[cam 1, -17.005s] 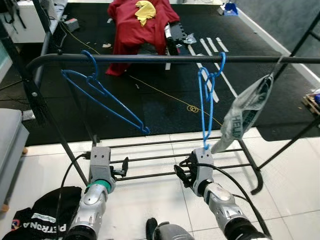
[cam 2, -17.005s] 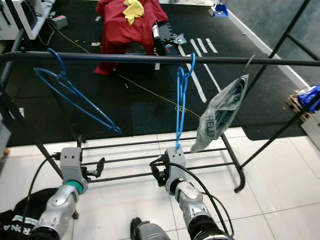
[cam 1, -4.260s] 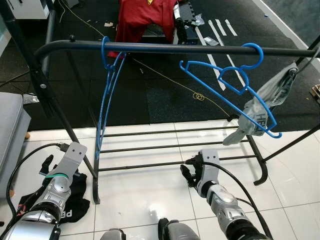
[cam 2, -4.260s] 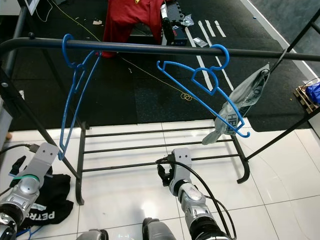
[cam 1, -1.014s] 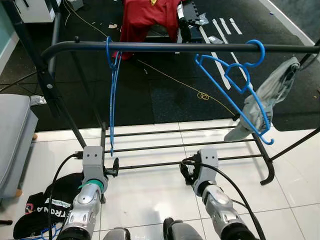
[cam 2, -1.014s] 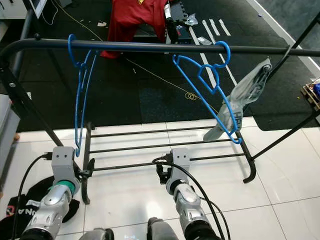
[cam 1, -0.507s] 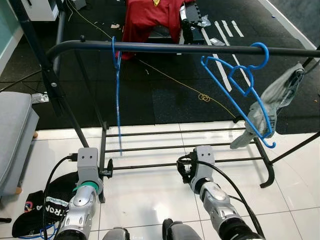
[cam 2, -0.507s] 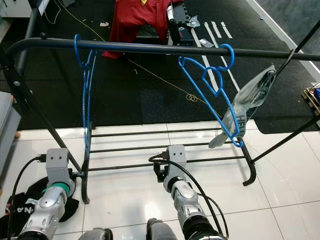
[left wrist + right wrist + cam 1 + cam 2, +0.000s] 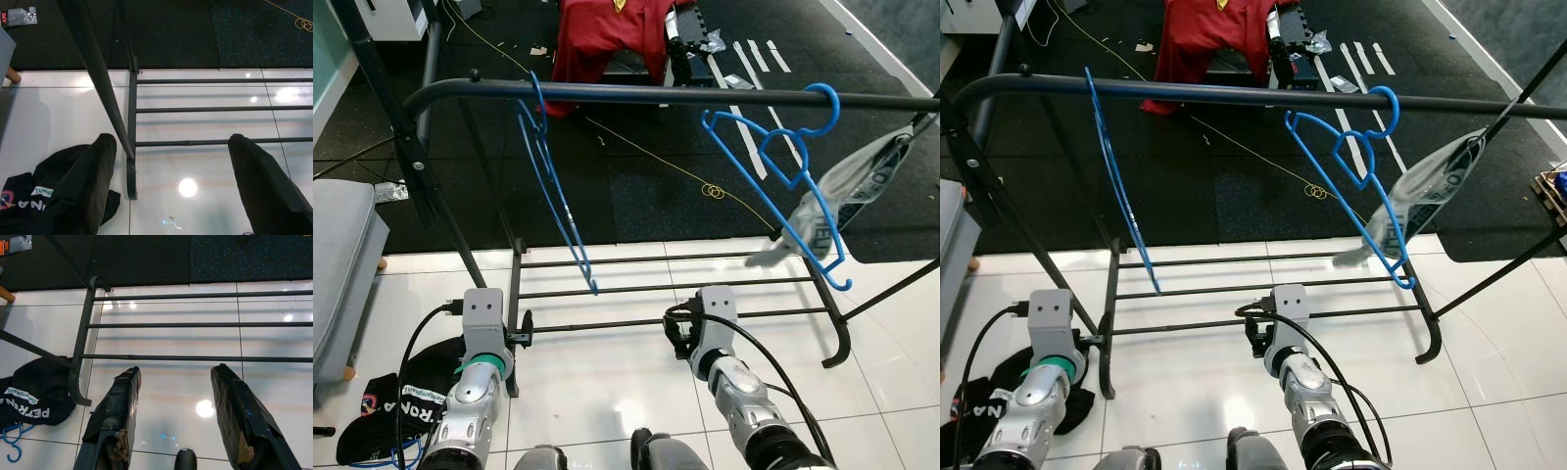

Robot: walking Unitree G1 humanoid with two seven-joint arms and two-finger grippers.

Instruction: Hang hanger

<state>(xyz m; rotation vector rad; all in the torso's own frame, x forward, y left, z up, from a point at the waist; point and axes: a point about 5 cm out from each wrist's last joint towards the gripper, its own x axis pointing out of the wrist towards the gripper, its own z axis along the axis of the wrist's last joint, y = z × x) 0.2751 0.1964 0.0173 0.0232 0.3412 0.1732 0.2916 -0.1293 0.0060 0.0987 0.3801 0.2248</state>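
A black clothes rail (image 9: 656,95) runs across in front of me. Two blue hangers hang from it by their hooks: the left hanger (image 9: 553,186) slants with its lower end out to the right, and the right hanger (image 9: 783,176) slopes down to the right. Both arms are held low over the white tiles, below the hangers and touching neither. My left gripper (image 9: 171,186) is open and holds nothing. The right gripper (image 9: 178,421) is also open and holds nothing.
A grey bag (image 9: 862,181) hangs from the rail's right end. The rack's lower bars (image 9: 656,289) lie just ahead of both grippers. A black garment (image 9: 401,401) lies on the tiles at the left, beside a grey bench (image 9: 337,255). Red cloth (image 9: 607,39) sits farther back.
The left hanger has swung from hanging straight down to slanting with its lower end to the right. The right hanger and grey bag have swayed slightly. Both arms stay low.
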